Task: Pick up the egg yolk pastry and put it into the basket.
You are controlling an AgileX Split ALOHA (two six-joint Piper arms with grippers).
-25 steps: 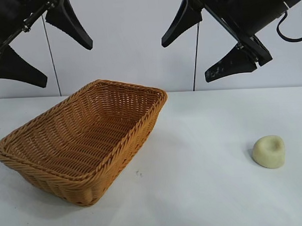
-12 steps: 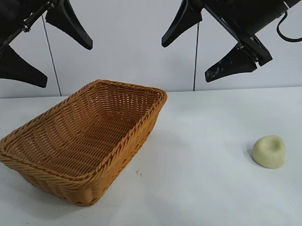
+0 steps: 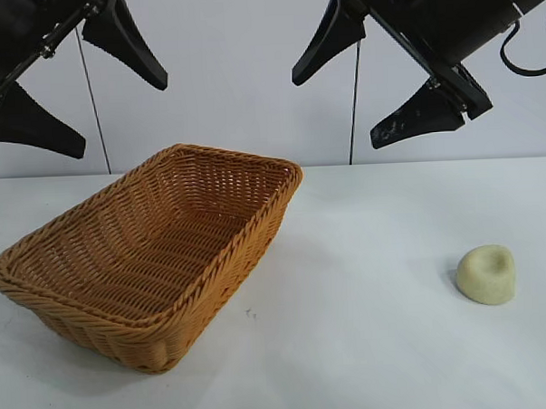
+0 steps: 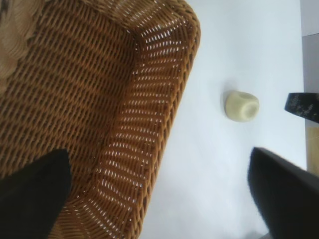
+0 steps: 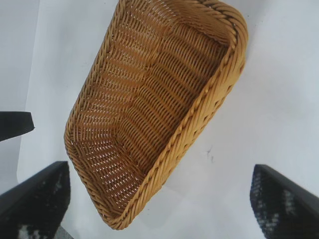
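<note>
Listing left to right: left gripper (image 3: 68,85), raised above the basket's left end with jaws spread wide and holding nothing, parked clear of the work; basket (image 3: 212,270), orange-brown wicker, resting on the white table (image 3: 370,345) with nothing inside, ready to receive; right gripper (image 3: 390,77), likewise high, jaws released and nothing between them, hanging between basket and pastry, probably placed to descend; egg yolk pastry (image 3: 486,274), pale dome with a dented top, alone on the table well apart from the basket. Both arms are cut off at the upper edge, so their mounts go unseen.
</note>
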